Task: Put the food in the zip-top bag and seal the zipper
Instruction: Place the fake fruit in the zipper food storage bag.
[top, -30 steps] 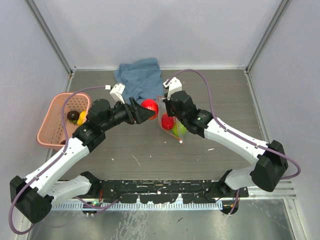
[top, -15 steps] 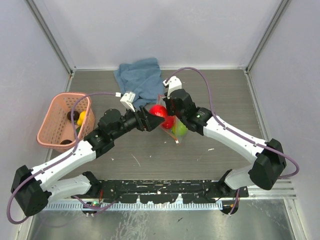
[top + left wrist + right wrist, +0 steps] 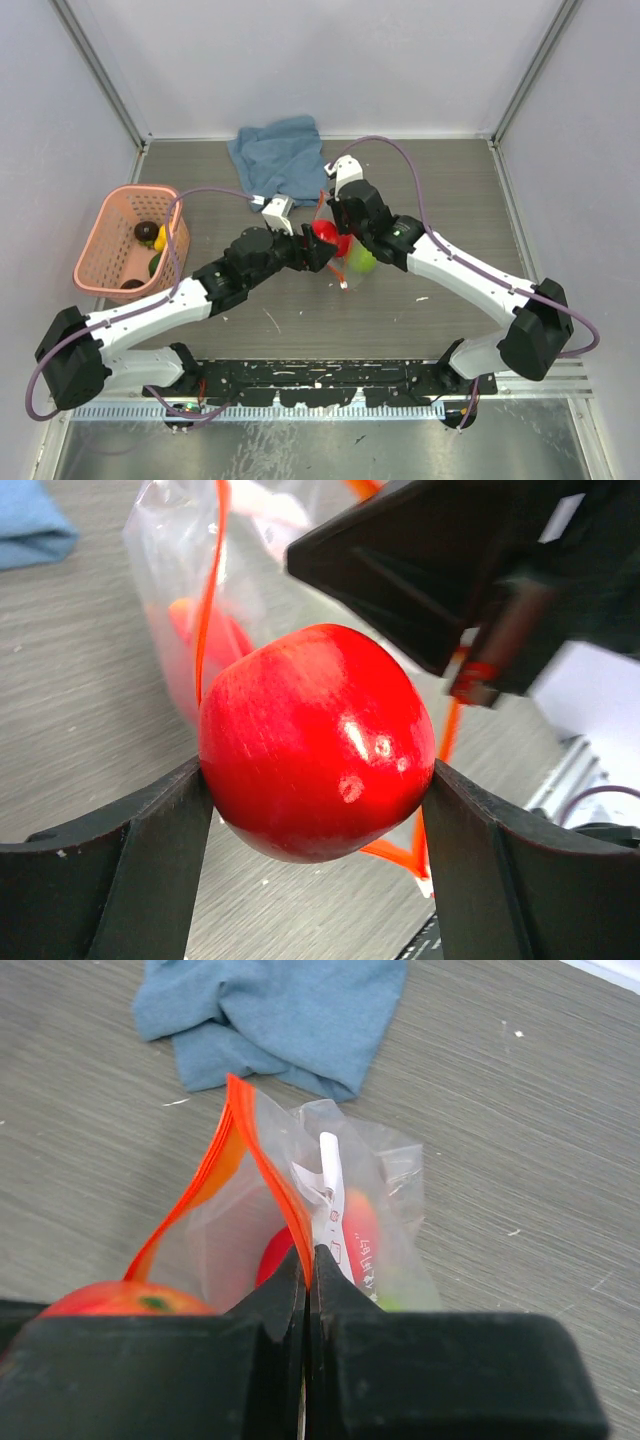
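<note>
Left tool [image 3: 316,250] clamps a red fruit [image 3: 315,742] at the zip-top bag [image 3: 250,1230] mouth, mid-desk [image 3: 440,190]. The right wrist view shows the right tool [image 3: 308,1260] pinching the zipper [image 3: 262,1150]. The top view shows a green fruit [image 3: 362,260] inside the bag.
</note>
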